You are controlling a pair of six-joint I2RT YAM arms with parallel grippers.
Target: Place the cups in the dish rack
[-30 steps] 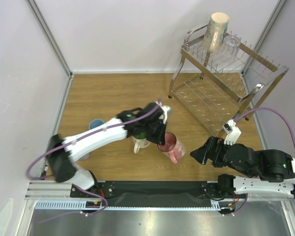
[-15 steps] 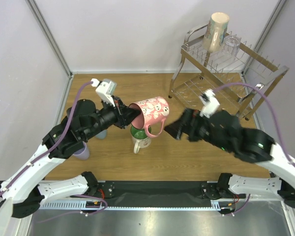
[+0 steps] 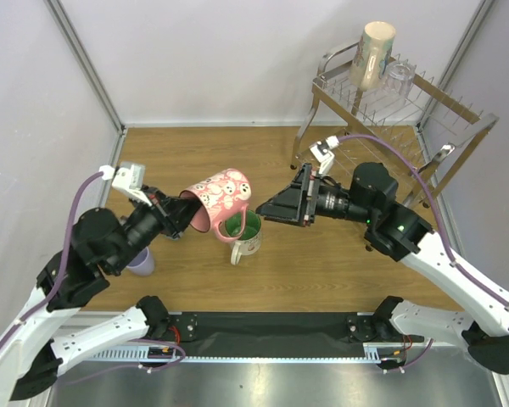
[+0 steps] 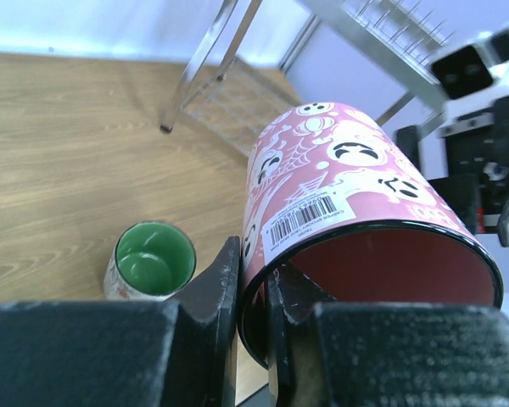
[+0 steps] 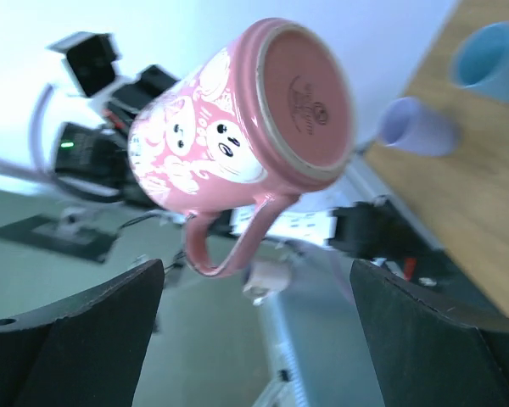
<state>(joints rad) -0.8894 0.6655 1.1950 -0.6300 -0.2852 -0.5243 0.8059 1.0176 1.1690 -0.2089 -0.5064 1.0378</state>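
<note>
My left gripper (image 3: 185, 214) is shut on the rim of the pink mug (image 3: 223, 195), one finger inside and one outside, and holds it tilted in the air; the wrist view shows the grip (image 4: 253, 284) on the mug (image 4: 356, 195). My right gripper (image 3: 271, 209) is open and empty, just right of the mug's base; the mug (image 5: 246, 127) fills its wrist view ahead of the wide-spread jaws (image 5: 254, 267). The white mug with green inside (image 3: 243, 231) stands on the table below. The dish rack (image 3: 424, 114) holds the beige mug (image 3: 374, 52) and the clear glass (image 3: 399, 75) on its top tier.
The lavender tumbler (image 3: 141, 262) stands at the left by my left arm, and it also shows in the right wrist view (image 5: 417, 127) beside the light-blue tumbler (image 5: 490, 59). White walls enclose the wooden table (image 3: 195, 157). The rack's leg (image 4: 195, 68) stands behind the mugs.
My left arm has drawn the pink mug higher and to the left, above the white mug. My right arm has swung its open gripper left towards the mug's base.
</note>
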